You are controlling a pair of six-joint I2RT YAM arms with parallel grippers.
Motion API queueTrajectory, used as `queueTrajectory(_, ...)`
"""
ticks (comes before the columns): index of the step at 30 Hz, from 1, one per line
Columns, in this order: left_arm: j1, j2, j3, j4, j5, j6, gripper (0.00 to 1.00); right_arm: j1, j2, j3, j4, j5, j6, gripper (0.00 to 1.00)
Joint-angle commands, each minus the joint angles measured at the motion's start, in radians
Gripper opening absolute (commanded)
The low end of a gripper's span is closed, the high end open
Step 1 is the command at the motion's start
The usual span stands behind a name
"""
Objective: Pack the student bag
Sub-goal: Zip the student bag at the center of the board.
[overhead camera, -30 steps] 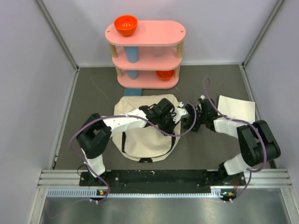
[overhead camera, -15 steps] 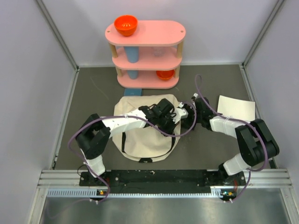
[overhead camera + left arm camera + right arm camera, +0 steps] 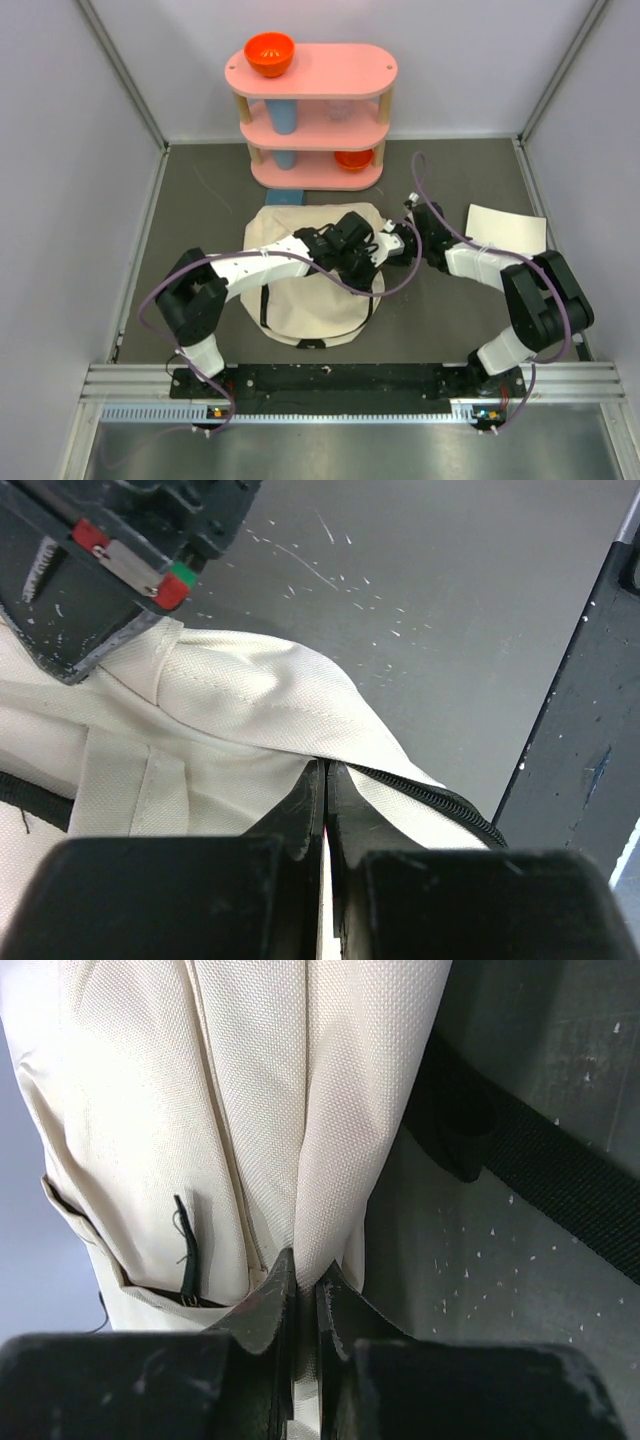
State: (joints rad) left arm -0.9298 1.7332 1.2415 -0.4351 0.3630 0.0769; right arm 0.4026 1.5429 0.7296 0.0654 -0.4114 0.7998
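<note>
The student bag (image 3: 300, 295), a cream canvas backpack with black straps, lies flat mid-table. My left gripper (image 3: 370, 252) reaches across it to the middle of its right edge. In the left wrist view this gripper (image 3: 327, 772) is shut on a fold of the cream fabric (image 3: 250, 700) beside the black zipper (image 3: 430, 795). My right gripper (image 3: 396, 246) meets the same edge from the right. In the right wrist view it (image 3: 305, 1268) is shut on a ridge of the bag's cloth (image 3: 250, 1080), with a black strap (image 3: 540, 1170) lying on the grey table to the right.
A pink three-tier shelf (image 3: 312, 115) stands at the back with an orange bowl (image 3: 270, 53) on top, a blue cup (image 3: 284, 118) in the middle and another orange bowl (image 3: 353, 159) below. A blue flat item (image 3: 284, 197) lies behind the bag; a white sheet (image 3: 506, 230) lies right.
My right gripper has moved left to the bag's right edge and shut on its fabric. The left gripper keeps its grip in nearly the same place.
</note>
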Motion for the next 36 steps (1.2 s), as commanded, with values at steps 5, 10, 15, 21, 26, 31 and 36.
queueTrajectory(5,-0.05,-0.109,-0.011,-0.042,0.04,-0.049,0.0,-0.004,0.031,0.042,0.08,0.189,0.082,0.0)
queueTrajectory(10,-0.098,-0.196,-0.095,-0.034,0.027,-0.112,0.0,-0.041,0.083,0.018,0.191,0.195,0.166,0.0)
queueTrajectory(15,-0.129,-0.26,-0.132,-0.047,0.011,-0.16,0.0,-0.051,0.095,0.01,0.255,0.158,0.18,0.0)
queueTrajectory(21,-0.138,-0.281,-0.185,-0.012,-0.016,-0.219,0.0,-0.064,0.002,-0.013,0.159,0.079,0.093,0.46)
queueTrajectory(26,-0.138,-0.224,-0.133,-0.01,-0.039,-0.232,0.0,-0.064,-0.234,-0.058,-0.077,0.137,-0.013,0.75)
queueTrajectory(31,-0.141,-0.208,-0.117,0.001,-0.048,-0.223,0.0,0.014,-0.38,-0.024,-0.315,0.175,-0.086,0.75)
queueTrajectory(36,-0.141,-0.218,-0.113,0.001,-0.093,-0.21,0.0,0.083,-0.356,0.007,-0.423,0.172,-0.074,0.71)
